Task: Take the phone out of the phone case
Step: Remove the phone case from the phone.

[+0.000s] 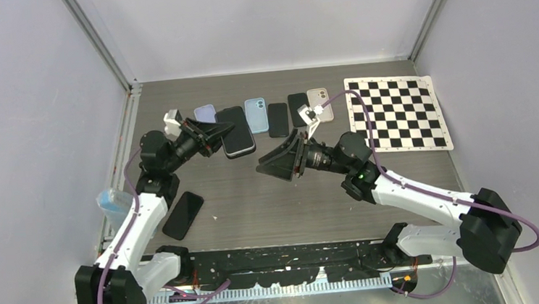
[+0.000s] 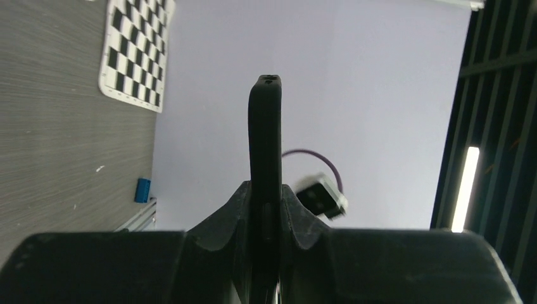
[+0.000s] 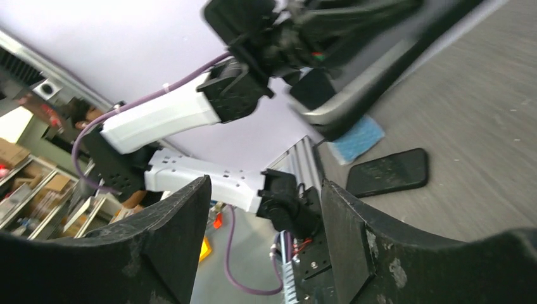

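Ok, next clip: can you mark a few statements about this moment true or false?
1. The left gripper is clamped on the black cased phone. True.
2. The right gripper grips that phone as well. False: its jaws are open and empty, and it is apart from the phone.
3. A checkerboard mat lies at the far right of the table. True.
4. The loose black phone near the left arm stands on its edge. False: it lies flat on the table.
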